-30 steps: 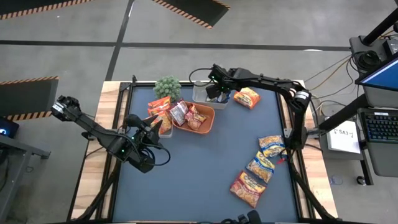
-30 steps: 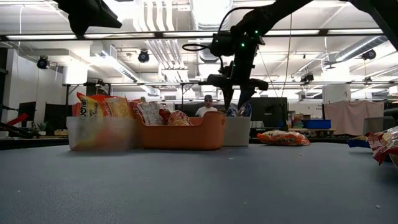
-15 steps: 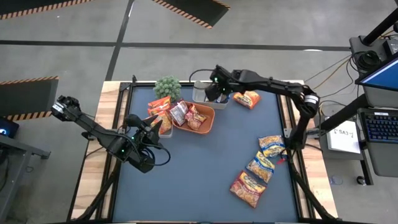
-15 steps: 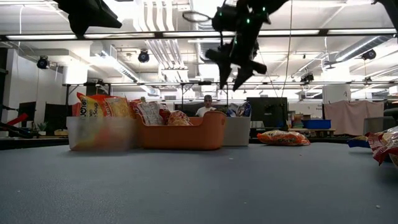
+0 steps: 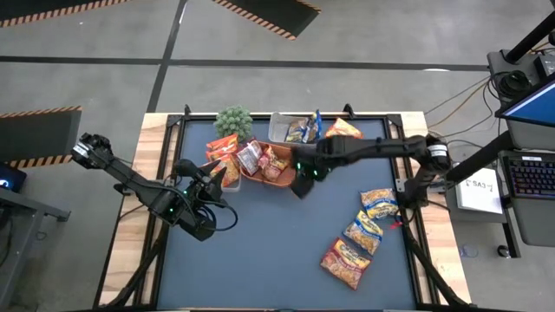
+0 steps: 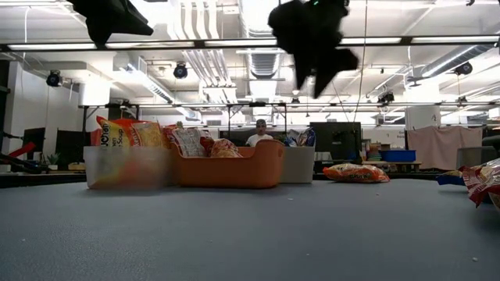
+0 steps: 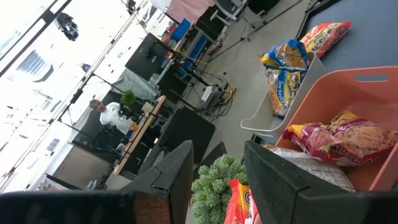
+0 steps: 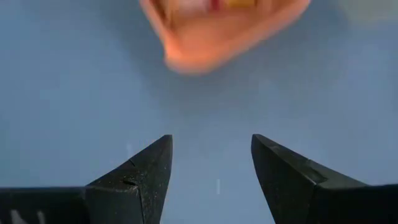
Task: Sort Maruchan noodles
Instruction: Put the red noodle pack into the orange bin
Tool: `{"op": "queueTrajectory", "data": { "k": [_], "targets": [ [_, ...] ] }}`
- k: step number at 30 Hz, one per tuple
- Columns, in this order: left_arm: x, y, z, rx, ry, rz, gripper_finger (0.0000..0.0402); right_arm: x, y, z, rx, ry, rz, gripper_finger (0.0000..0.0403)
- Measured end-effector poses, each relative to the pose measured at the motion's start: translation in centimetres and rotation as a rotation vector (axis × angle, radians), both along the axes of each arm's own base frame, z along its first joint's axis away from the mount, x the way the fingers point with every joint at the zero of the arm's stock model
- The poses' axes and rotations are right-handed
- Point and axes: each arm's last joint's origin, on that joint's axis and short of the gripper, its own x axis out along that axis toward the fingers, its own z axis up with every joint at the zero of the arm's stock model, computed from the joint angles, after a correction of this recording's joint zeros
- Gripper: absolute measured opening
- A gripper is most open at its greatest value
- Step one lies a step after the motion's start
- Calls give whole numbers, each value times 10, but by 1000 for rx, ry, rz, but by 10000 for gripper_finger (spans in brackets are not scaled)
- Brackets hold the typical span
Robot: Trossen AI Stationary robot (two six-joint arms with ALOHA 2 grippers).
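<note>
The left gripper (image 5: 224, 175) waits by the clear tub at the counter's (image 5: 260, 251) nine o'clock, fingers apart, empty. The right gripper (image 5: 301, 180) hangs mid-counter just off the orange tray (image 5: 289, 173), fingers spread, holding nothing (its wrist view shows bare mat and the tray's edge). The loose noodle packets (image 5: 364, 232) lie toward four o'clock from it, strung diagonally; the low view barely catches them.

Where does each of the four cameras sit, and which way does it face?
High: overhead, straight down on table, both arms.
Low: tabletop height, facing the orange tray; right gripper above.
Left wrist: behind open left gripper, facing tray and plant.
Right wrist: behind open right gripper, looking down at the mat.
All four show the tray.
</note>
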Motion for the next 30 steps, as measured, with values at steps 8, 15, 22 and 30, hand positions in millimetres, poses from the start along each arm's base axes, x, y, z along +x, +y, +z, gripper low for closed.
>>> {"op": "queueTrajectory", "data": {
  "k": [8,15,22,30],
  "targets": [
    [0,0,0,-1,-2,0,127,-27,65,-12,23,269,-75,186],
    [0,0,0,-3,-3,0,127,-51,124,-31,11,354,-111,170],
    [1,0,0,-8,-11,0,127,-77,160,-42,38,429,-119,151],
    [1,-1,0,-9,-13,0,127,-75,195,-61,111,249,273,120]
  ]
}}
